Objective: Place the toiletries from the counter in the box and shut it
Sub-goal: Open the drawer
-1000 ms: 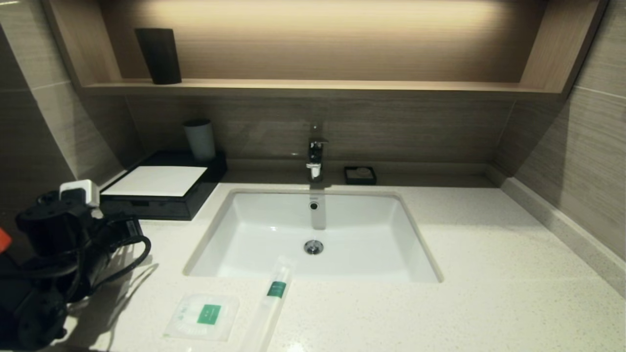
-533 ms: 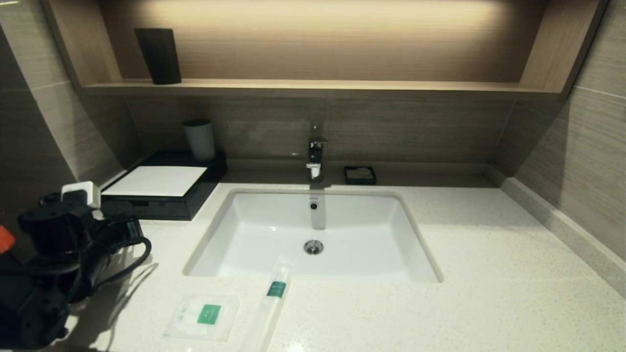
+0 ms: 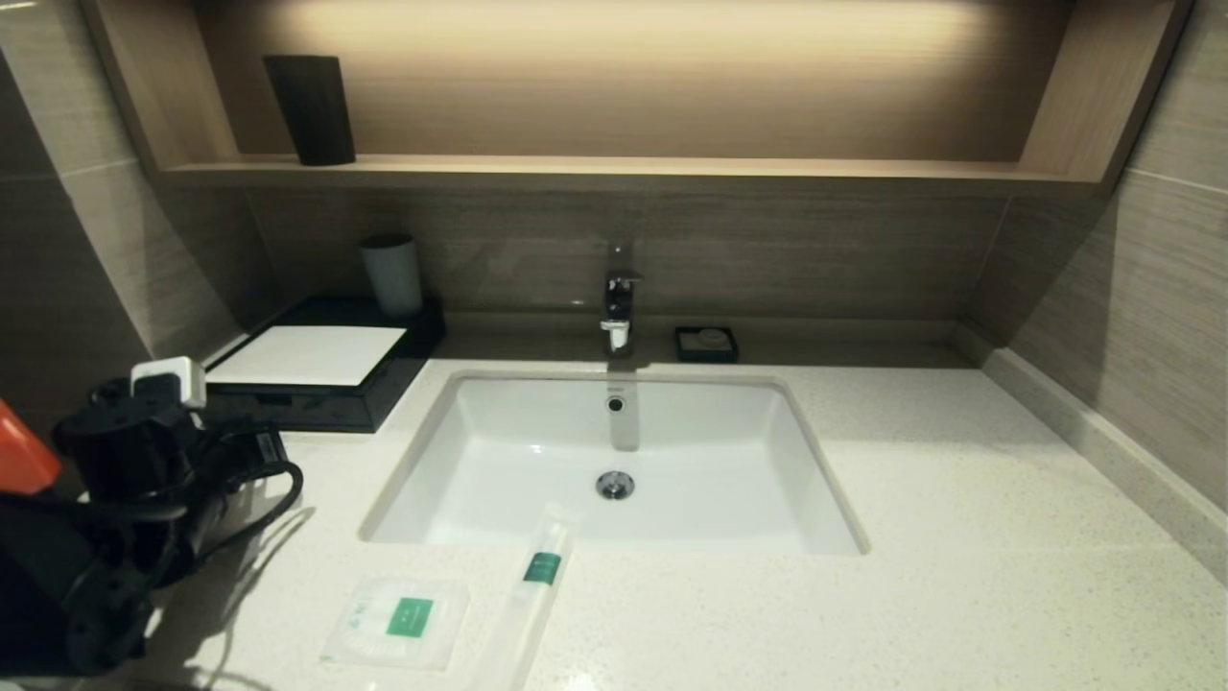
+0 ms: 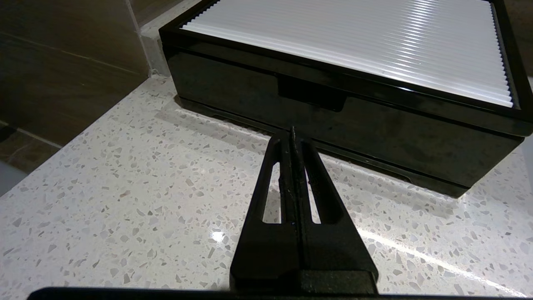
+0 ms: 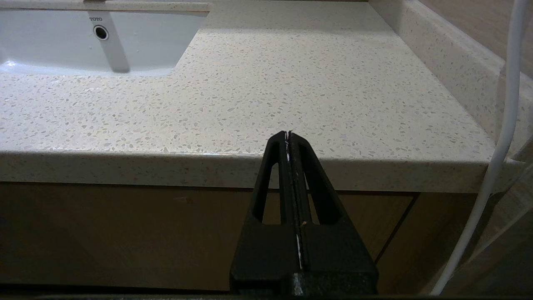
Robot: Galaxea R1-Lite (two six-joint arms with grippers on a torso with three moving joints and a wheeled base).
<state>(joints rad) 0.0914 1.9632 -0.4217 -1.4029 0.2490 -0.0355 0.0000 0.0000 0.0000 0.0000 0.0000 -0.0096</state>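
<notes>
Two toiletries lie on the counter (image 3: pixel 959 537) near its front edge: a flat square packet (image 3: pixel 398 619) and a long slim packet (image 3: pixel 532 595), both with green labels. The long one reaches over the basin's rim. The black box (image 3: pixel 317 374) with a white top panel (image 4: pixel 354 41) stands at the back left, its drawer front (image 4: pixel 341 121) closed. My left gripper (image 4: pixel 292 137) is shut and empty, low over the counter, its tip just short of the drawer front. My right gripper (image 5: pixel 288 135) is shut and empty, before the counter's front edge, out of the head view.
A white basin (image 3: pixel 614 461) is sunk in the middle, with a tap (image 3: pixel 619 307) behind it and a small black soap dish (image 3: pixel 707 343) beside the tap. A pale cup (image 3: pixel 391 274) stands on the back of the box's top. A dark cup (image 3: pixel 310 108) is on the wall shelf. A white cable (image 5: pixel 499 146) hangs near the right arm.
My left arm has shifted slightly to the right and forward, toward the box. The packets and the box have not moved.
</notes>
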